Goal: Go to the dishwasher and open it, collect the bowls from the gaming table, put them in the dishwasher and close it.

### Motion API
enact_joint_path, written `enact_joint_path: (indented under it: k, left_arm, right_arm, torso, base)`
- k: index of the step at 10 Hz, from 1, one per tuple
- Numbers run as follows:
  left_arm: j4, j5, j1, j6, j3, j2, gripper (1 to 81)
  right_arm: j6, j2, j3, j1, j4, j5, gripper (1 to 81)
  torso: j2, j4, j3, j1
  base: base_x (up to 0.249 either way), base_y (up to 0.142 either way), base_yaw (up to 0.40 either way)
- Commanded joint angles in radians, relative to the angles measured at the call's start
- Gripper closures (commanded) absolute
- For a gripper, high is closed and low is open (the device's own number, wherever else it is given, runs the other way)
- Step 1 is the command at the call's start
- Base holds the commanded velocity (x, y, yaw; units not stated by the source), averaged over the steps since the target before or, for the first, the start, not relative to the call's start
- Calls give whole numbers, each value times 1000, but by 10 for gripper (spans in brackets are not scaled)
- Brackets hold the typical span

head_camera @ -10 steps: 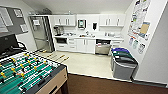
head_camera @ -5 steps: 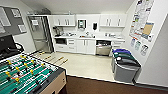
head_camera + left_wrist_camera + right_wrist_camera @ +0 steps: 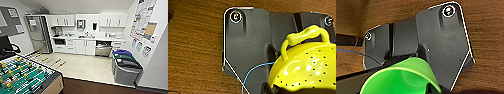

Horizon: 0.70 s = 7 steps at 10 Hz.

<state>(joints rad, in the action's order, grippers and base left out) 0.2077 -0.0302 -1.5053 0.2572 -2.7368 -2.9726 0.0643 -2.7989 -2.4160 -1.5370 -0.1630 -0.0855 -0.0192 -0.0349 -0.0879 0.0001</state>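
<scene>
The head view looks into a kitchenette. The dishwasher (image 3: 103, 49) sits under the worktop (image 3: 87, 38) at about one o'clock, its steel front tipped out at the top so that a dark gap shows above it; it looks partly open, though the view is too soft to be sure. White cabinets (image 3: 85, 47) flank it, and more hang on the wall above. A tall steel fridge (image 3: 37, 33) stands at eleven o'clock. Grey bins (image 3: 126, 67) with blue and dark lids line the wall at three o'clock. The table-football table (image 3: 25, 77) fills the corner at eight o'clock, with its green field and yellow figures.

In the left wrist view a yellow-green bowl (image 3: 304, 67), pierced with small holes and bearing a looped handle, sits close against the robot's dark plate, above brown wood-grain floor (image 3: 195, 50). The left pincer's fingers cannot be made out, so I cannot tell its state.

In the right wrist view a bright green bowl (image 3: 402, 76) shows close to the dark plate, its hollow facing the camera. The right pincer's opening cannot be told either.
</scene>
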Motion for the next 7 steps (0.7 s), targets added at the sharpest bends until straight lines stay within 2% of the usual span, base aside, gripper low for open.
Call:
enact_joint_path:
  k: [1,7]
  left_arm:
    - [6,50,40,-7,-4,9,811]
    - [7,50,40,-7,-4,7,811]
  right_arm:
    - [5,17,8,39,7,58,811]
    - [3,17,8,39,7,58,811]
  torso:
    - [0,0,0,0]
    - [0,0,0,0]
  base:
    - [177,-70,0]
    - [177,-70,0]
